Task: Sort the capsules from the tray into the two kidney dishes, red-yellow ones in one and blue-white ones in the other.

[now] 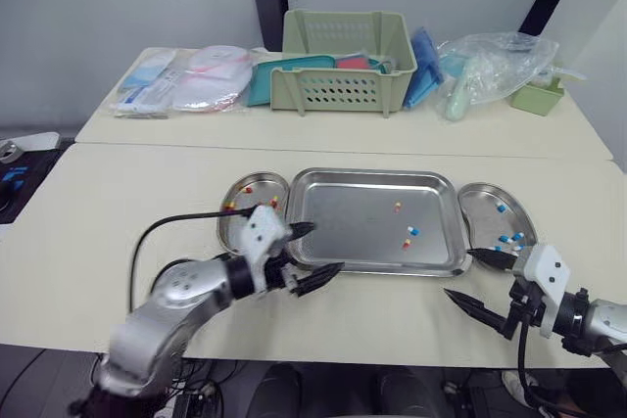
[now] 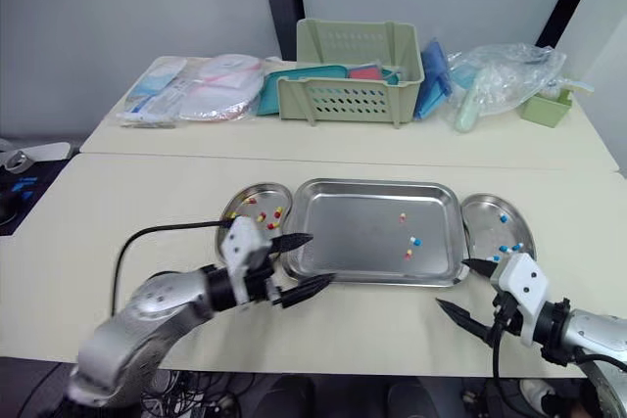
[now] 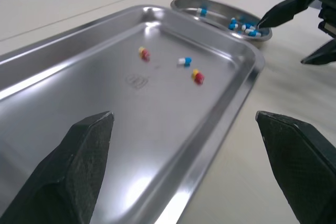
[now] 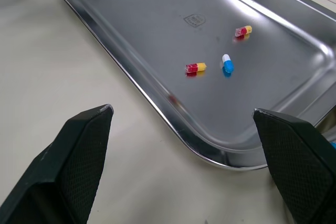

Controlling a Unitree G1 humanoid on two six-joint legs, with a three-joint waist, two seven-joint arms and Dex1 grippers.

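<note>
At the lower left of the frame we see the left pincer (image 1: 326, 247) spread wide and empty, at the near-left corner of the tray (image 1: 343, 205). At the lower right, the right pincer (image 1: 458, 273) is likewise released, holding nothing, just off the tray's near-right corner. Mid-frame on the surface (image 1: 118, 203), the tray carries two red-yellow capsules (image 1: 397, 207) and one blue-white capsule (image 1: 412, 231) toward its right side. The left kidney dish (image 1: 238, 234) holds red-yellow ones, and the right kidney dish (image 1: 480, 210) holds blue-white ones. At upper centre stands a green basket (image 1: 343, 61).
</note>
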